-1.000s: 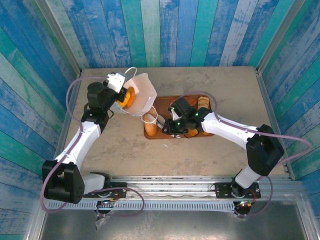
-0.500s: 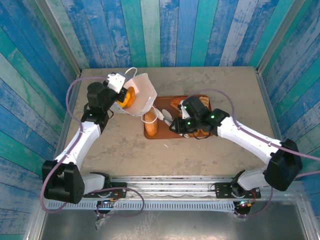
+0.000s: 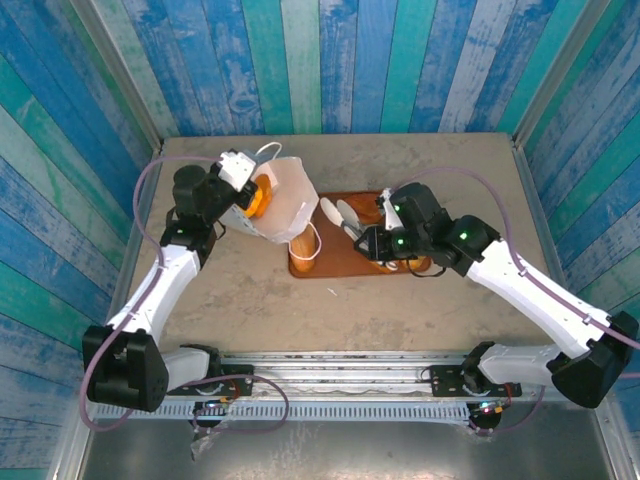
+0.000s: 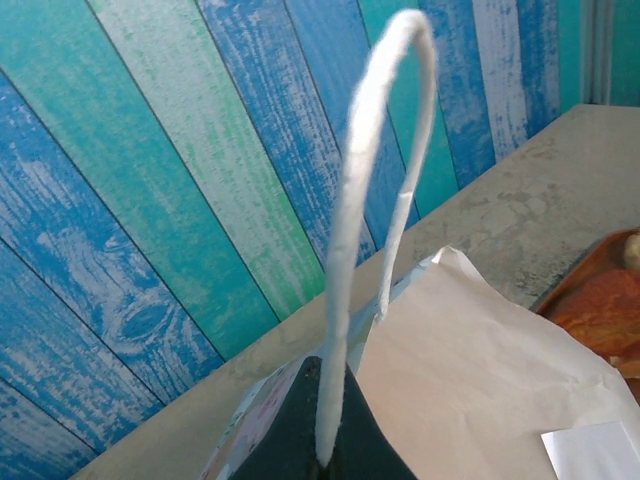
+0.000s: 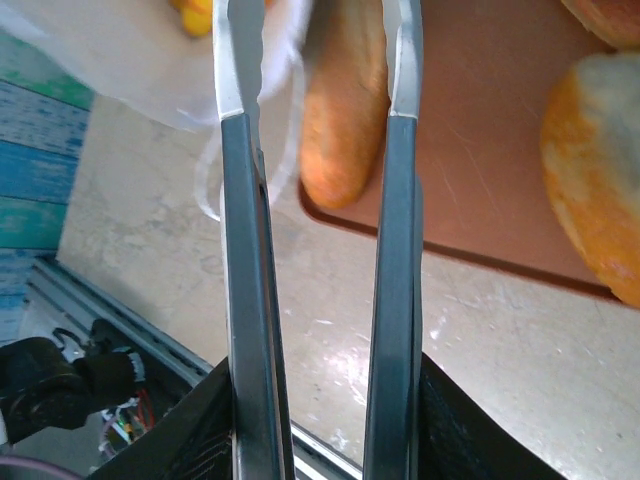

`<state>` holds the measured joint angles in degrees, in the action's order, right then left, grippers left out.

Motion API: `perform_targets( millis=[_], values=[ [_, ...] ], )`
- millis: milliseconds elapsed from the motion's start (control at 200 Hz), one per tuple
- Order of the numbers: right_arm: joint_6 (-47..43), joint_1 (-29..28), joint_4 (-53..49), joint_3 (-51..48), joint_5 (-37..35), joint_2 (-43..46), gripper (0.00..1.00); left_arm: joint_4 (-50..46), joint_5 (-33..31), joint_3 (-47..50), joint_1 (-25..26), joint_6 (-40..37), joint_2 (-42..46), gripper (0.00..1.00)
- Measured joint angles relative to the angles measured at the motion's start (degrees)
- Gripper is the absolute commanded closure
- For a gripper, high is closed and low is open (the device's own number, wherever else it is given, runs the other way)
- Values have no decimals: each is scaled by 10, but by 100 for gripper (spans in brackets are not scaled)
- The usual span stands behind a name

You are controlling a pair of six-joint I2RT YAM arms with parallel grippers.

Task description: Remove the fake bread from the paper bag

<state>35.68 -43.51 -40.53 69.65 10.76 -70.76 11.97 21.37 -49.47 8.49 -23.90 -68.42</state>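
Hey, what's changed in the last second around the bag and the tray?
The right gripper backed off rightward from the loaf on the tray, open and empty. The paper bag tipped slightly over the loaf. The left gripper stayed shut on the bag's handle.

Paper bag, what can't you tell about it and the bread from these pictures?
- Bread inside the paper bag: top view, its white wall hides all but one orange roll, so no count.
- Bread on the tray: top view, the right arm covers the pieces at its right end.
- Right wrist view: a bun is cut off by the right edge.
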Motion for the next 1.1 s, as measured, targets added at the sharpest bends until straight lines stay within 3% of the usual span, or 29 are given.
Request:
perform_targets(
  millis=[371,771,1102],
  values=[
    [-38,-74,3,148,19,-176,60,-6,28,35,0,-3,44,100],
    [-53,-74,6,242,19,-334,57,-5,48,50,0,-3,63,100],
    [-42,-63,29,273,31,-393,56,-5,58,50,0,-5,63,100]
  ],
)
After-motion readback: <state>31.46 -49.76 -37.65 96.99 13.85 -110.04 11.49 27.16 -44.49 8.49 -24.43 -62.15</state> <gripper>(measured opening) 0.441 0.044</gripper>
